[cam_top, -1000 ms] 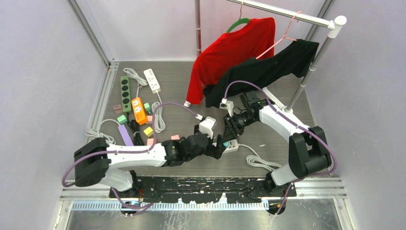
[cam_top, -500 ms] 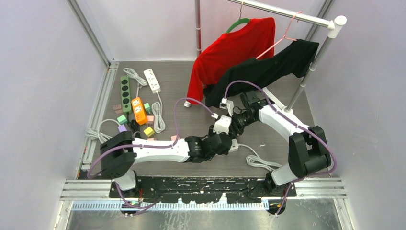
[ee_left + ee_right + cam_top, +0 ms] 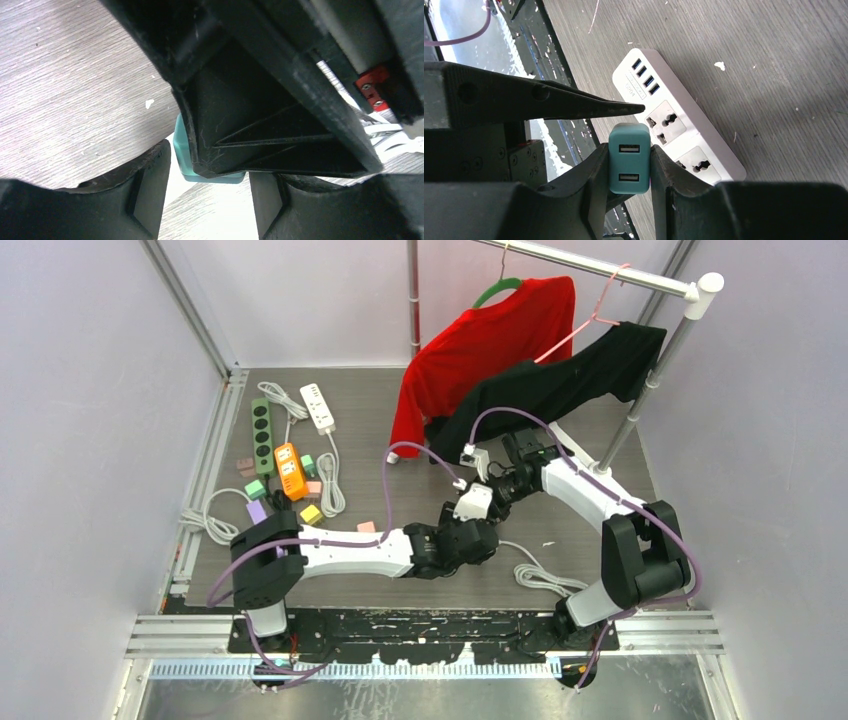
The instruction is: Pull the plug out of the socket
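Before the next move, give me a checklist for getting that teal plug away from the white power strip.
1. Right hand shut on teal square USB plug: ok.
2. Two visible sockets of white plastic power strip empty: ok.
3. Plug's prongs clear of strip: cannot tell.
4. Left hand bracing strip: cannot tell.
5. Gap between left hand's finger and plug: not ok, tight.

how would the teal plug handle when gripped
Probably rigid: the plug looks undeformed between the fingers of the right end effector. Its smooth flat sides may slip. Small beside the strip, so likely light.
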{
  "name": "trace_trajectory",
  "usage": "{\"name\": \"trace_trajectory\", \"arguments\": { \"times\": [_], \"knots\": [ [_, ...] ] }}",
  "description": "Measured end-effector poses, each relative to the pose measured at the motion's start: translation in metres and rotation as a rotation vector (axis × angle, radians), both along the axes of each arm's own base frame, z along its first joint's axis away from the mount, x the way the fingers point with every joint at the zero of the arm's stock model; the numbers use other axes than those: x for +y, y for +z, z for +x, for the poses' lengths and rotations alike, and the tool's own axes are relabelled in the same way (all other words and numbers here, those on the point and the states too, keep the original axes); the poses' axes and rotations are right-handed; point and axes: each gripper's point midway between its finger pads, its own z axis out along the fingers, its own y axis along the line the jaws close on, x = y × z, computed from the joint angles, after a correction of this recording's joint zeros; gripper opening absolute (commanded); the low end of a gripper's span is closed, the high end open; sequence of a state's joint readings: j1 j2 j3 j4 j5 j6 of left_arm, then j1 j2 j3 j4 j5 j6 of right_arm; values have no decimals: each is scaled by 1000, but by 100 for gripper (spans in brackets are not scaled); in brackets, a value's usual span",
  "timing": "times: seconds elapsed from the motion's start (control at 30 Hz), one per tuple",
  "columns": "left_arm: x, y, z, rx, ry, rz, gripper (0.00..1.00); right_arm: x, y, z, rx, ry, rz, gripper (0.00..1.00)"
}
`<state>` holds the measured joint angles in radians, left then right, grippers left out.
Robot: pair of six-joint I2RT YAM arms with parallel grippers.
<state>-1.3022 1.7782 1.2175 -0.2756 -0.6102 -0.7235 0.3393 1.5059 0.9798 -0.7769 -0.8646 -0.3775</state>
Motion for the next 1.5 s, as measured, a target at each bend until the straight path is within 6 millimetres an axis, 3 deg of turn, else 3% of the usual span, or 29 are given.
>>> {"name": "trace_trajectory", "arguments": {
  "times": [0.17, 0.3, 0.33, 0.63, 0.87, 1.07, 1.2, 1.37, 1.5],
  "knots": [
    [1, -4, 2, -30, -12, -19, 50, 0, 0, 0, 1, 1, 1, 14],
    [-1, -2, 2, -51, -33, -35, 4, 1, 1, 1, -4, 4, 6, 21],
    [-1, -2, 2, -54, -34, -39, 0, 1, 2, 1, -4, 3, 7, 23],
    [4, 0, 0, -81, -74, -38, 0, 2, 5, 0, -16, 28, 15, 62],
    [36, -11, -9, -95, -118, 9, 0, 1, 8, -2, -48, 80, 29, 69],
    [78, -24, -13, -101, -115, 71, 0, -2, 10, -7, -60, 108, 32, 69],
    [107, -15, -7, -109, -74, 76, 0, -2, 11, -8, -66, 116, 32, 69],
    [156, 15, 25, -119, 62, -6, 0, -3, 11, -9, -67, 120, 31, 70],
    [210, 31, 54, -125, 221, -78, 0, -3, 10, -9, -69, 123, 31, 69]
  ]
}}
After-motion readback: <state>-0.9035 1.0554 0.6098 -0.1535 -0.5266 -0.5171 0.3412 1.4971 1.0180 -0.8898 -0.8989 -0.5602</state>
